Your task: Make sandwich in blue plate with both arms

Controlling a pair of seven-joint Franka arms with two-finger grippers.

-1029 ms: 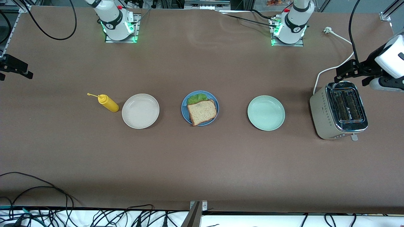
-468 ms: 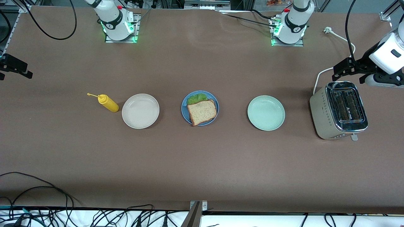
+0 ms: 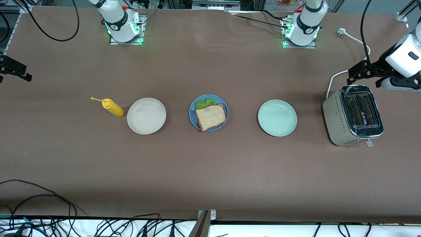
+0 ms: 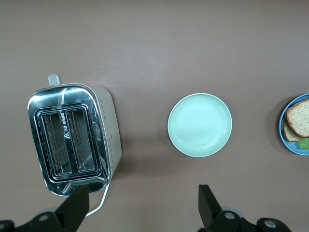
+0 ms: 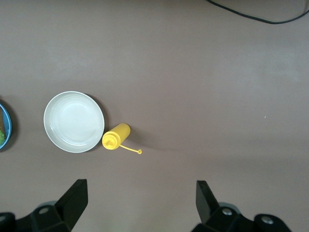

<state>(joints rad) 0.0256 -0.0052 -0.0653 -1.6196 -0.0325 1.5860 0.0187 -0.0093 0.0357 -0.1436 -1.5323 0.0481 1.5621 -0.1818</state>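
The sandwich (image 3: 210, 117) lies on the blue plate (image 3: 191, 112) at the table's middle: a speckled bread slice on top, with green lettuce (image 3: 204, 102) showing at its edge toward the robots. The plate's rim (image 4: 281, 130) and bread (image 4: 300, 118) also show in the left wrist view. My left gripper (image 3: 358, 72) is open and empty, up over the table beside the toaster (image 3: 353, 115). My right gripper (image 3: 14, 68) is open and empty, up over the right arm's end of the table. Its open fingers (image 5: 76, 195) show over bare table.
A cream-white plate (image 3: 146, 116) and a yellow squeeze bottle (image 3: 112, 108) lie toward the right arm's end. A pale green plate (image 3: 277, 118) and the silver toaster with its white cord (image 3: 342, 74) lie toward the left arm's end. Cables hang along the front edge.
My left arm's wrist has shifted slightly beside the toaster, then settled. My right gripper has drifted a little toward the robots' side. The sandwich and plates have not moved.
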